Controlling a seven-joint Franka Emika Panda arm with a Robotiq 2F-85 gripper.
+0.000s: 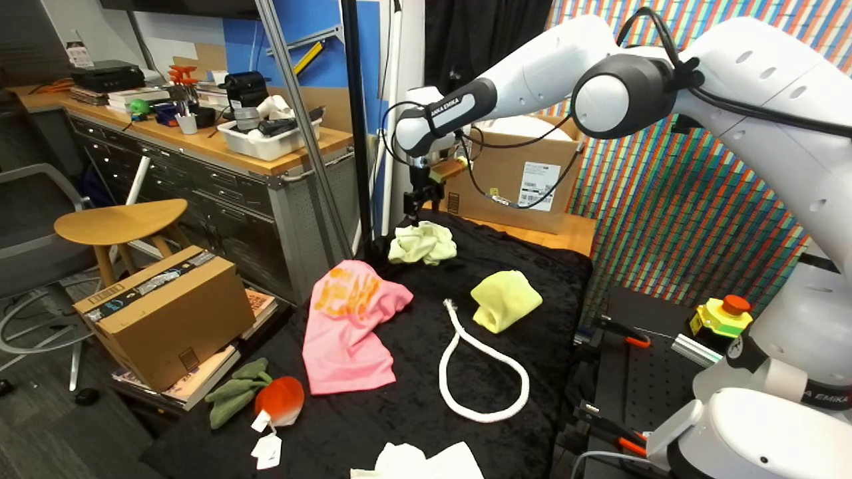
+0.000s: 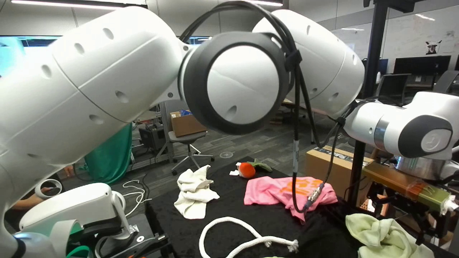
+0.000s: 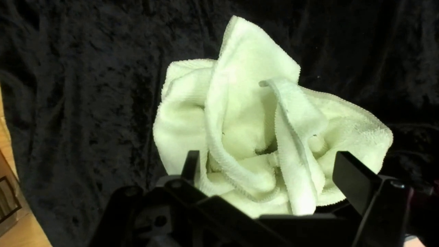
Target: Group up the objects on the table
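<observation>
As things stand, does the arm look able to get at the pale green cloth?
Probably yes: in the wrist view the tool stands open at the pale green cloth, with folds lined up between its jaws and nothing visible blocking them.

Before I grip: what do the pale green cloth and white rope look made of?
Pale green cloth: probably microfiber or terry, matte; fuzzy nap and stitched edges show.
White rope: likely braided fiber, matte; frayed end shows. Cotton or synthetic, can't tell.
</observation>
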